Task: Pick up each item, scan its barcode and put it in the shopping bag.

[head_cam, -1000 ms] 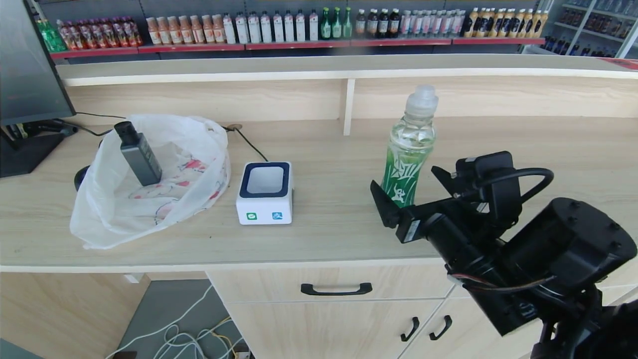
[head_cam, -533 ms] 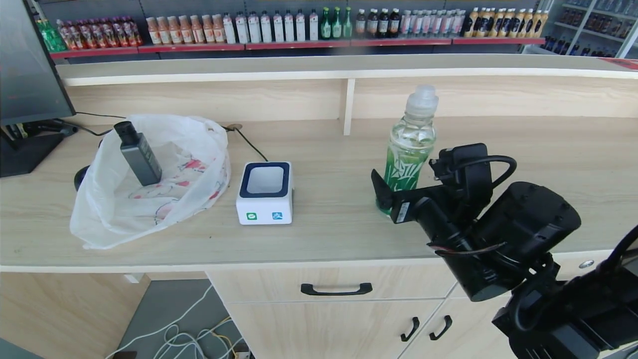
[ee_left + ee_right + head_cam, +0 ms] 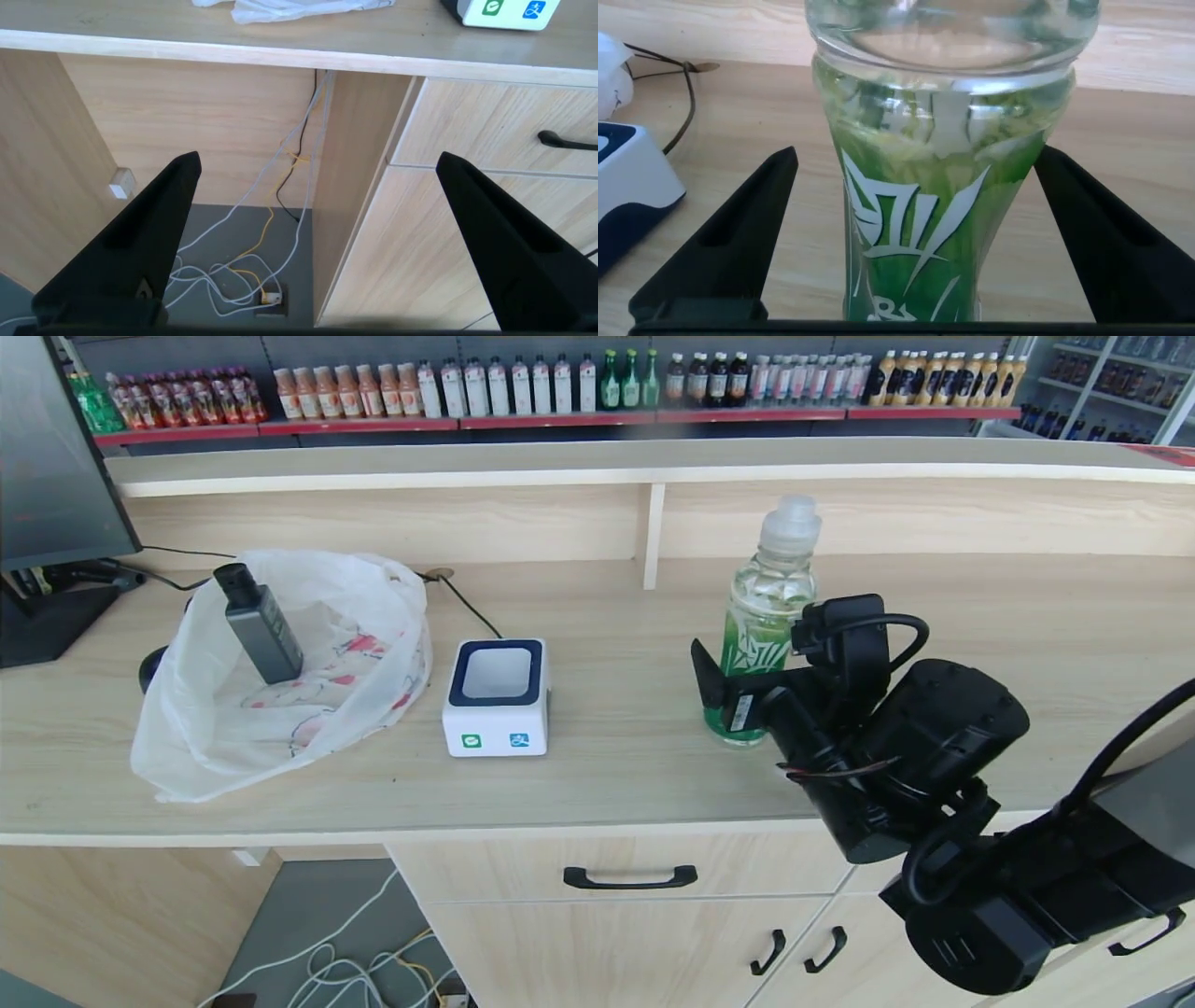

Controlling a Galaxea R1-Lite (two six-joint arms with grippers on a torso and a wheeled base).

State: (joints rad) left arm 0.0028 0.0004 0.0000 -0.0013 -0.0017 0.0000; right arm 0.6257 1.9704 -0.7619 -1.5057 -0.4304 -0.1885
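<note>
Worktop (image 3: 607, 616) front edge runs straight across, w/ drawers (image 3: 630, 877) under it on the right and an open gap w/ floor cables (image 3: 252, 271) under the left part. Back edge is closed by a raised ledge (image 3: 607, 467) w/ an upright divider (image 3: 653, 537) at mid-span. Open room: the bare strip btwn scanner (image 3: 497, 695) and bottle (image 3: 770, 597), plus the whole stretch right of the bottle. The left end is crowded: monitor (image 3: 51, 448) at the corner and shopping bag (image 3: 280, 709) beside it, mouth open.

Surface is pale wood laminate. A thin cable (image 3: 467, 602) runs from the back toward the scanner. A grey item (image 3: 260, 625) leans tilted inside the bag. Behind the ledge are store shelves (image 3: 560, 392) lined w/ drinks.

Bottle stands upright on the worktop, well right of the scanner, clear cap on top, green label. Right end effector (image 3: 752, 663) is level w/ the label, fingers spread wide on either side of it. The wrist view shows a gap each side, so no contact. Left end effector (image 3: 313, 233) is slightly higher than the worktop's front edge, fingers wide apart, nothing btwn them, facing the gap w/ the cables.
</note>
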